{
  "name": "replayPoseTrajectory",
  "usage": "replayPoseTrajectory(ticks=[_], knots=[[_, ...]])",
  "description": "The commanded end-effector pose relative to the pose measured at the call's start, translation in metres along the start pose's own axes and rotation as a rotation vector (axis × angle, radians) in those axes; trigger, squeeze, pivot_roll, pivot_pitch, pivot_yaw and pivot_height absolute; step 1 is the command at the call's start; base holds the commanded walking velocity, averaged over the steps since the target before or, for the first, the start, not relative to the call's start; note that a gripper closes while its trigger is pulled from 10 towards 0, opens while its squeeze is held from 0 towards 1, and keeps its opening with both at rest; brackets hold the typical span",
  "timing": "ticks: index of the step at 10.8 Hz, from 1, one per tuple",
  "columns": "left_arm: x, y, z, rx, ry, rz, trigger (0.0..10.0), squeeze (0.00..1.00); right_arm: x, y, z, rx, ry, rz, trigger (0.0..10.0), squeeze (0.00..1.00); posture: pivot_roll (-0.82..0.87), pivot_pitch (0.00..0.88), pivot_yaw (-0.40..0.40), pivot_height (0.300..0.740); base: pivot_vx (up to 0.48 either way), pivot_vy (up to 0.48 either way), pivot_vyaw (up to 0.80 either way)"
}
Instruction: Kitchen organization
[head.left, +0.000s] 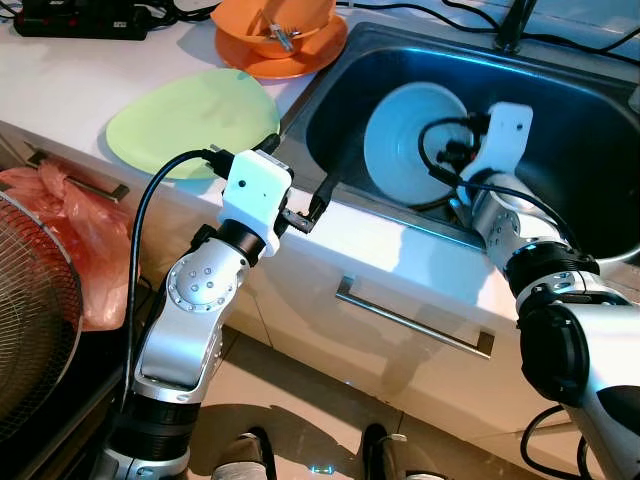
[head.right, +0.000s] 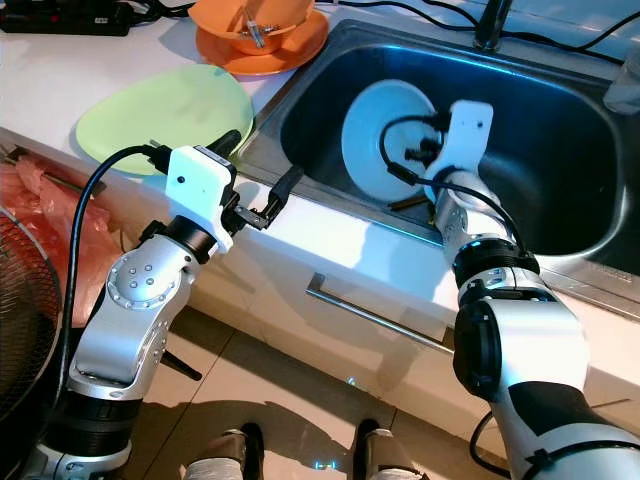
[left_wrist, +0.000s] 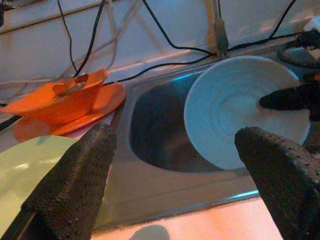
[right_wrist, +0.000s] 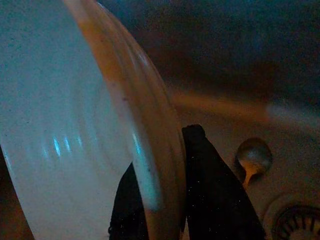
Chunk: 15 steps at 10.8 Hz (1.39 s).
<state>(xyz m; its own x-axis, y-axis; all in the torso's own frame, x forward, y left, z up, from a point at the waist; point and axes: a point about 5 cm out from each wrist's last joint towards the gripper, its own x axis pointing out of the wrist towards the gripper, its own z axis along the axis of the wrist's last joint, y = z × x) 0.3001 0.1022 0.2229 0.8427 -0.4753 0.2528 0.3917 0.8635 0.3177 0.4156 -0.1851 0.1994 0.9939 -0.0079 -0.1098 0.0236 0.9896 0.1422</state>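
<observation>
Down inside the steel sink (head.left: 590, 160), gripping the tilted white bowl (head.left: 410, 140) with right jaws (right_wrist: 165, 200); hovering at nine o'clock over the white bench (head.left: 60, 90), left jaws (left_wrist: 175, 165) gaping.

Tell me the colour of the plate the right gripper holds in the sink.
White plate, clearest in the left eye view.

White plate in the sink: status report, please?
Right claw shut on white plate, held on edge inside sink. Left claw open at sink's front edge. Spoon lies near drain.
</observation>
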Motion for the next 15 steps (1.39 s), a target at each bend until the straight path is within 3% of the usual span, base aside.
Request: replayPoseTrajectory(ticks=[1, 2, 3, 7, 8, 11, 13, 15], knots=[[-0.003, -0.003, 0.002, -0.003, 0.0, -0.021, 10.0, 1.0, 0.002, -0.002, 0.016, 0.019, -0.032, -0.013, 10.0, 0.0, 0.09, 0.215, 0.033, 0.74, 0.0, 0.0, 0.0], [-0.003, -0.003, 0.002, -0.004, 0.002, -0.022, 10.0, 1.0, 0.002, -0.003, 0.016, 0.016, -0.031, -0.021, 10.0, 0.0, 0.1, 0.216, 0.034, 0.74, 0.0, 0.0, 0.0], [-0.003, -0.004, 0.002, -0.006, 0.01, -0.03, 10.0, 1.0, 0.0, -0.017, 0.014, 0.066, -0.016, -0.085, 10.0, 0.0, 0.1, 0.219, 0.039, 0.74, 0.0, 0.0, 0.0], [-0.003, -0.006, 0.002, -0.014, 0.024, -0.049, 10.0, 1.0, -0.005, -0.042, 0.005, 0.165, 0.03, -0.187, 10.0, 0.0, 0.1, 0.223, 0.048, 0.74, 0.0, 0.0, 0.0], [-0.003, -0.006, 0.002, -0.015, 0.026, -0.049, 10.0, 1.0, -0.006, -0.043, 0.004, 0.17, 0.034, -0.19, 10.0, 0.0, 0.1, 0.225, 0.047, 0.74, 0.0, 0.0, 0.0], [-0.001, -0.004, 0.008, -0.074, 0.003, -0.058, 10.0, 1.0, -0.003, -0.031, 0.003, 0.399, 0.042, -0.136, 10.0, 0.0, 0.11, 0.23, 0.047, 0.74, 0.0, 0.0, 0.0], [0.0, -0.006, 0.008, -0.171, 0.019, -0.074, 10.0, 0.99, -0.003, -0.028, -0.002, 0.574, 0.043, -0.146, 10.0, 0.0, 0.11, 0.229, 0.064, 0.74, 0.0, 0.0, 0.0], [0.002, -0.004, 0.01, -0.177, 0.018, -0.081, 10.0, 0.87, -0.003, -0.027, -0.006, 0.618, 0.05, -0.168, 10.0, 0.0, 0.12, 0.227, 0.069, 0.74, 0.0, 0.0, 0.0]])
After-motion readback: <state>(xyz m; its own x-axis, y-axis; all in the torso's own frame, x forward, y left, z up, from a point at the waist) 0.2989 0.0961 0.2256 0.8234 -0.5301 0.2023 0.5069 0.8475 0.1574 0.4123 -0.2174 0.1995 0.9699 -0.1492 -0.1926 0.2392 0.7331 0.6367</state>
